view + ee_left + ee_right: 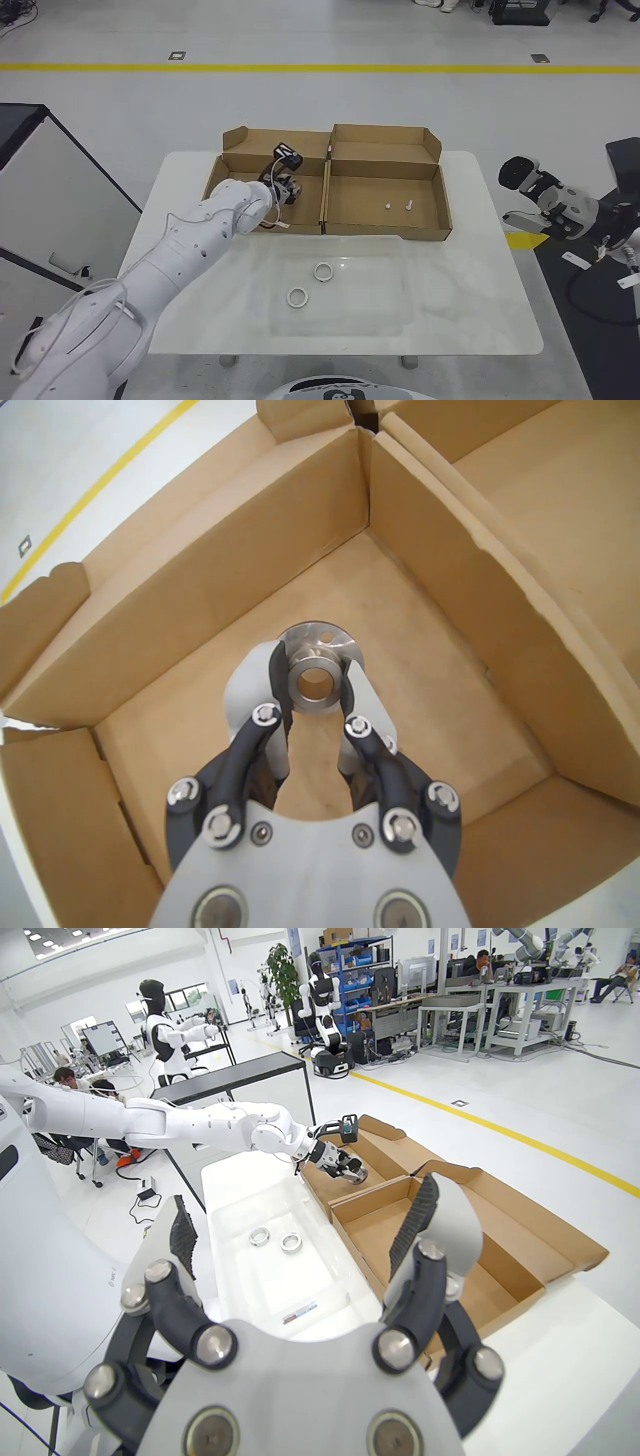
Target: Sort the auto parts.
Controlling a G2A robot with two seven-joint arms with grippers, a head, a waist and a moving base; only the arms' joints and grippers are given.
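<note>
Your left claw (314, 692) clamped on a metal part (320, 635), inside the 11 o'clock box (200, 575), your right claw (305, 1198) apart at 3 o'clock

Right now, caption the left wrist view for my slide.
Left gripper clamps a flanged metal bushing over the floor of an open cardboard box.
</note>
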